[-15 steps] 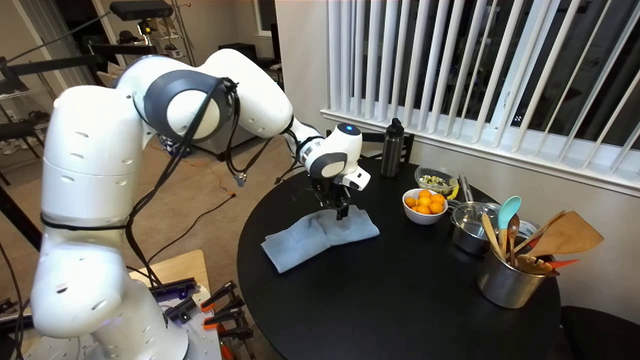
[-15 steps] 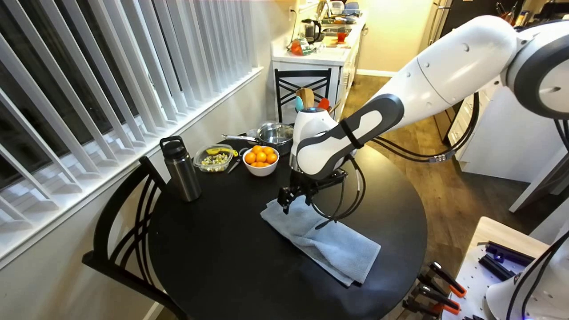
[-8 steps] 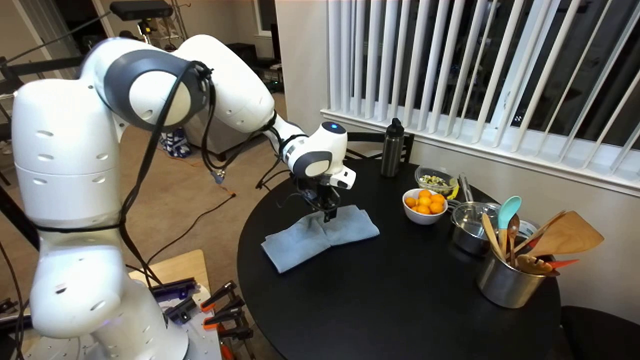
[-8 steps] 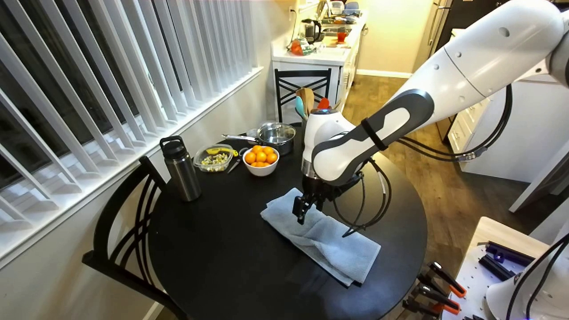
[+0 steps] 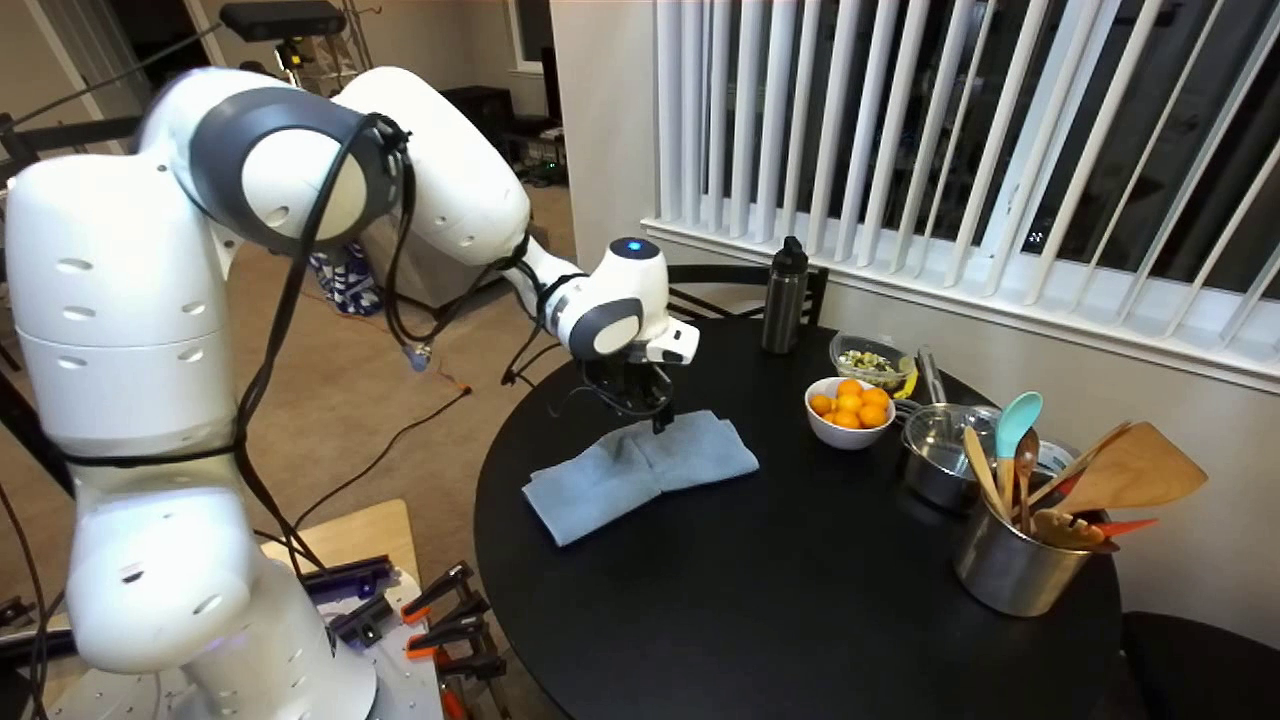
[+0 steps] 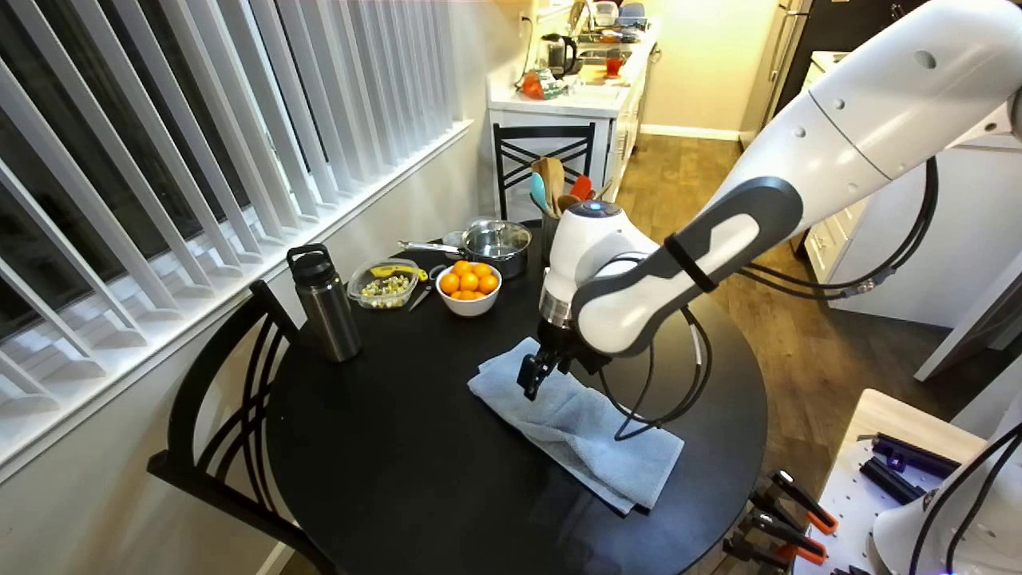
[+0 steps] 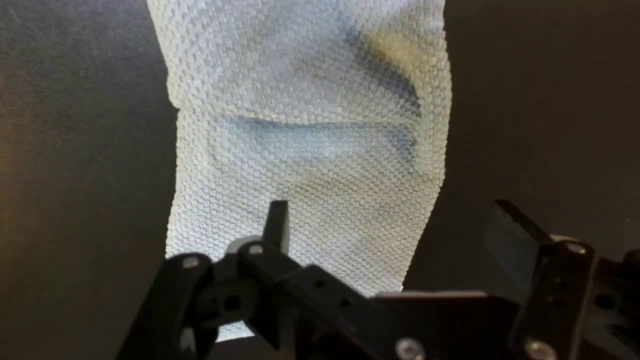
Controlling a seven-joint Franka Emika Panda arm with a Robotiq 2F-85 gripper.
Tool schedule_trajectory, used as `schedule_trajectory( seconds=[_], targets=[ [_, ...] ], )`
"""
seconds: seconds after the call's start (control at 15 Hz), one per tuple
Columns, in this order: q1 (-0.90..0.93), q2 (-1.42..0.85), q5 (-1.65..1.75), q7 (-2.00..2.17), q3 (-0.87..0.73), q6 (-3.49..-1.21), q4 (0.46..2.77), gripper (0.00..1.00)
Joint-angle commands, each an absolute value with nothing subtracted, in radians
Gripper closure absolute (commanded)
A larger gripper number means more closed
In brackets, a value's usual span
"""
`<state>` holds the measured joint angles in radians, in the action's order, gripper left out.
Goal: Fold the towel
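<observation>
Towel (image 6: 575,423) lies in a rumpled strip on the table (image 5: 820,580), end effector (image 7: 390,212) spread wide over it, holding nothing, straddling one long edge, I'd guess to pinch it.

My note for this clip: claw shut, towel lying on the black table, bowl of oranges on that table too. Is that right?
Not quite: the claw is open, its fingers wide apart, as the wrist view shows. The towel does lie on the black table, and the bowl of oranges stands there too.
</observation>
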<state>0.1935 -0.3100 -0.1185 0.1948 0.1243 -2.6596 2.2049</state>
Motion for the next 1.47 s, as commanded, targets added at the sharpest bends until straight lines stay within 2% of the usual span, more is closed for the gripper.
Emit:
schedule_trajectory(
  seconds=[0.0, 0.27, 0.4, 0.67, 0.73, 1.0, 1.4],
  targets=[
    [0.382, -0.177, 0.128, 0.457, -0.012, -2.855, 2.412, 0.0],
    [0.695, -0.146, 0.479, 0.795, -0.35, -2.832, 2.442, 0.0],
    [0.758, -0.139, 0.641, 0.957, -0.405, -2.794, 2.446, 0.0],
    [0.794, -0.129, 0.581, 0.886, -0.33, -2.699, 2.495, 0.0],
    [0.686, -0.117, 0.6, 0.894, -0.197, -2.676, 2.506, 0.0],
    [0.616, -0.084, 0.624, 0.932, -0.036, -2.61, 2.551, 0.0],
    [0.468, -0.115, 0.626, 0.953, 0.086, -2.597, 2.572, 0.0]
  ],
)
